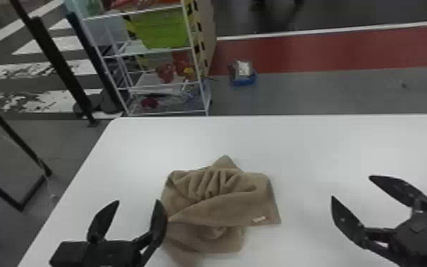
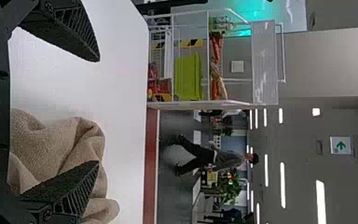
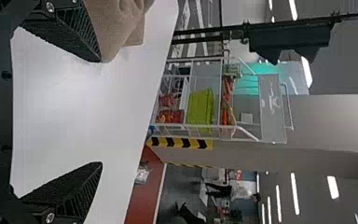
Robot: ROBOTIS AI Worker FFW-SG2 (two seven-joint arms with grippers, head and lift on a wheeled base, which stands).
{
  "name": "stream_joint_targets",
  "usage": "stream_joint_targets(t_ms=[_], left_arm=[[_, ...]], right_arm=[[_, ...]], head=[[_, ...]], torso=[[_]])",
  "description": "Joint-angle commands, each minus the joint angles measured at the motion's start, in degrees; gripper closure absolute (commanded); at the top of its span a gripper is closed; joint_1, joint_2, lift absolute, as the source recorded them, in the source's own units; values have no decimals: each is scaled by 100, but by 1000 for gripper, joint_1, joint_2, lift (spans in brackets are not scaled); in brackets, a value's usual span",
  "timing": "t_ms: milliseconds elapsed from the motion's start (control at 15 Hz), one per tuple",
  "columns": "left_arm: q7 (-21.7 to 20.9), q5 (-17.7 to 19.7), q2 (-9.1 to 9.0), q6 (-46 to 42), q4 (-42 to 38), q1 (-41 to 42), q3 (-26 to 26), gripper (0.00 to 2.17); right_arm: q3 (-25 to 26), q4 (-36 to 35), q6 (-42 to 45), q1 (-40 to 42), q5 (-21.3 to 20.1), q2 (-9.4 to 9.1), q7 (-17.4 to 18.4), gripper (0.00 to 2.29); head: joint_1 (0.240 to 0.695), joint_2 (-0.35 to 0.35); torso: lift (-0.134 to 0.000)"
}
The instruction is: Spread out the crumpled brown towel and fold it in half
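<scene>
The brown towel lies crumpled on the white table, with bunched folds across its upper part, a peak at the far side and a small pale tag near its right corner. At the towel's left edge my left gripper stands open, its right finger beside the cloth. My right gripper is open over bare table, well to the right of the towel. In the left wrist view, the towel shows behind one finger of the open left gripper. The right wrist view has the towel beside one finger of the right gripper.
The white table has its left edge running down beside my left arm. Beyond the far edge stands a white wire shelf with a green bin. A small blue container sits on the floor to its right.
</scene>
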State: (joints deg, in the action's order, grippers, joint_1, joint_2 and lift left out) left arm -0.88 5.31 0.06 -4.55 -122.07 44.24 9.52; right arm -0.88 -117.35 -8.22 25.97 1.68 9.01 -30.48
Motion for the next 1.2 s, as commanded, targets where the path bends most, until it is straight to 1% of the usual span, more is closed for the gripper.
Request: stream_joint_targets(t_ms=[0,67,133,200,267,333,400,467,600,733,800,933,1133], left_arm=[[0,6,-21,11,-18,6,6,107],[0,6,-21,29,-18,6,6,107],[0,-3,-21,64,-27,6,6,107],[0,-3,-21,99,-36,6,15,107],[0,6,-21,99,-36,15,23,107],[0,6,-21,99,-45,24,32,107],[0,6,-21,99,-54,24,32,107],[0,6,-21,99,-54,24,32,107],[0,6,-21,117,-45,32,32,107],[0,6,-21,117,-45,32,50,107],[9,23,-21,117,-45,41,50,107],[0,32,-21,117,-36,41,59,107],[0,41,-21,117,-10,32,59,107]], right_arm=[[-237,-104,-247,-189,-502,66,-397,90],[-281,-157,-475,-268,-634,75,-608,93],[-404,-297,-827,-374,-809,136,-767,93],[-501,-412,-1073,-435,-976,163,-881,100],[-624,-552,-1425,-514,-1214,171,-1013,107],[-817,-684,-1899,-655,-1521,224,-1224,107],[-993,-798,-2339,-796,-1803,233,-1417,110],[-1151,-860,-2725,-936,-1978,259,-1514,120],[-1512,-939,-3569,-1279,-2277,303,-1839,140],[-1907,-939,-4395,-1595,-2690,312,-2138,144],[-2109,-939,-4729,-1754,-2884,312,-2225,144],[-2399,-930,-5098,-1973,-3042,312,-2278,151],[-2865,-772,-5643,-2369,-3323,250,-2278,188]], head=[[695,251],[695,268],[695,298],[695,310],[695,319],[695,328],[695,336],[695,350],[695,350],[695,350],[695,350],[695,350],[695,350]], torso=[[-124],[-124],[-124],[-124],[-124],[-124],[-124],[-124],[-124],[-124],[-124],[-124],[-124]])
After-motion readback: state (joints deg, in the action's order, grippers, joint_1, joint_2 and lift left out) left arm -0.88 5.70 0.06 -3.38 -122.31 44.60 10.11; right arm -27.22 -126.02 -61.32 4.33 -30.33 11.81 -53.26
